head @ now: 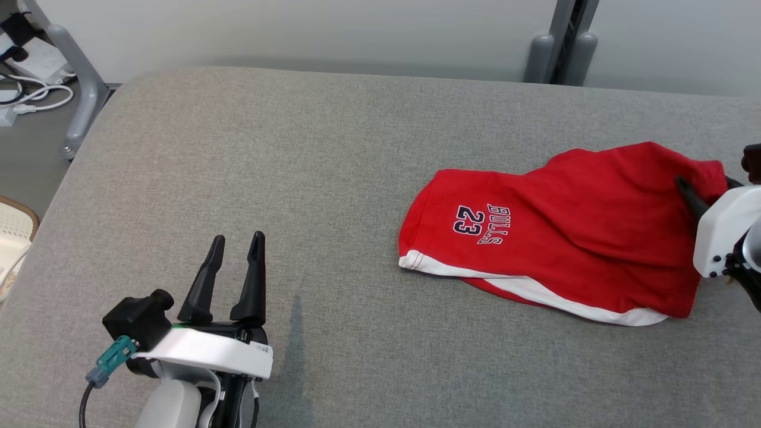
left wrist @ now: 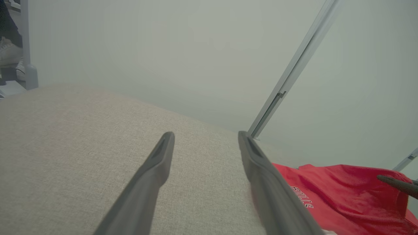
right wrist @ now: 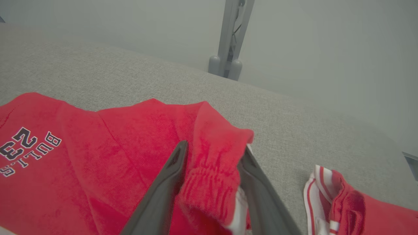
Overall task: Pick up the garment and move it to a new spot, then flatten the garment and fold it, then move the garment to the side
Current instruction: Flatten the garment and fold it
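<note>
The garment (head: 565,238) is a pair of red shorts with white trim and "BULLS 23" printed on it, lying crumpled on the right half of the grey padded table (head: 297,148). My right gripper (right wrist: 214,147) is at its right end, opening around a bunched fold of the red waistband that fills the gap between the fingers. One dark finger of it (head: 689,193) shows at the right edge of the head view. My left gripper (head: 235,241) rests open over bare table at the lower left, far from the garment (left wrist: 343,195), with nothing between its fingers (left wrist: 163,153).
A red piece with white stripes (right wrist: 343,209) lies just right of my right gripper; whether it belongs to the same garment is unclear. Grey frame posts (head: 559,53) stand behind the far edge. A table leg (head: 77,77), cables (head: 35,95) and a pale basket (head: 12,238) are on the left.
</note>
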You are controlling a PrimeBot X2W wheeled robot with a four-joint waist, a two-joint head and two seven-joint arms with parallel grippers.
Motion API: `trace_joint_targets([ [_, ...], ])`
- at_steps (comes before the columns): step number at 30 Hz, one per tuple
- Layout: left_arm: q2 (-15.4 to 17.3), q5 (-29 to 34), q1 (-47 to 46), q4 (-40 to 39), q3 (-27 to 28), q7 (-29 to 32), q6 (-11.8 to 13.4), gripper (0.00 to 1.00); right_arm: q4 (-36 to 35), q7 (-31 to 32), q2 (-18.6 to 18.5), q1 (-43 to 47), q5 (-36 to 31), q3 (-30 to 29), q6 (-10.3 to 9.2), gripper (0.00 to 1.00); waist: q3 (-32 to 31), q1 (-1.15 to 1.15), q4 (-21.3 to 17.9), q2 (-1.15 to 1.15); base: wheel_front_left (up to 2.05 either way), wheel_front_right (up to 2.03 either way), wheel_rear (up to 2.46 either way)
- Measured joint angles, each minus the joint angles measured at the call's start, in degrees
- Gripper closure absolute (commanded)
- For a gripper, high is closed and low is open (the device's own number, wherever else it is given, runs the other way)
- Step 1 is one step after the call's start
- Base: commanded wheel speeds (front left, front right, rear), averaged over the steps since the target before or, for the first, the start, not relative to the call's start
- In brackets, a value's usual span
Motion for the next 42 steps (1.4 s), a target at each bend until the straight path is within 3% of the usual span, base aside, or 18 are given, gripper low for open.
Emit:
trace_joint_targets([
  [5,0.0,0.0,-0.5,0.1,0.3,0.0,0.0,0.0,2.4,1.7,2.1,-1.3,1.5,2.3,0.02,0.0,0.6,0.0,-0.1,0.0,0.0,0.0,0.0],
  [13,0.0,0.0,-0.5,0.3,0.9,0.0,0.0,0.0,-1.2,-6.5,3.8,0.0,3.2,1.9,0.01,0.0,-0.1,0.0,-2.6,0.0,0.0,0.0,0.0],
  [21,0.0,0.3,-0.3,-0.7,1.3,0.0,0.0,0.0,-8.8,-13.9,6.7,9.4,5.1,-3.9,0.0,0.0,-1.4,0.0,-6.8,0.0,0.0,0.0,0.0],
  [28,0.0,0.4,-0.2,-1.1,1.4,0.0,0.0,0.0,-14.8,-16.8,10.3,20.2,3.3,-10.6,0.0,0.0,-1.4,0.0,-9.7,0.0,0.0,0.0,0.0],
  [38,0.0,0.9,-0.1,0.1,0.0,0.0,0.0,0.0,-19.4,-16.5,15.8,27.2,-2.1,-16.8,0.0,0.0,-1.0,0.0,-11.9,0.0,0.0,0.0,0.0],
  [42,0.0,1.0,-0.7,5.2,-4.8,0.1,0.0,0.0,-21.2,-14.9,17.1,27.9,-3.5,-18.0,0.0,0.0,-0.4,0.0,-12.6,0.0,0.0,0.0,0.0],
])
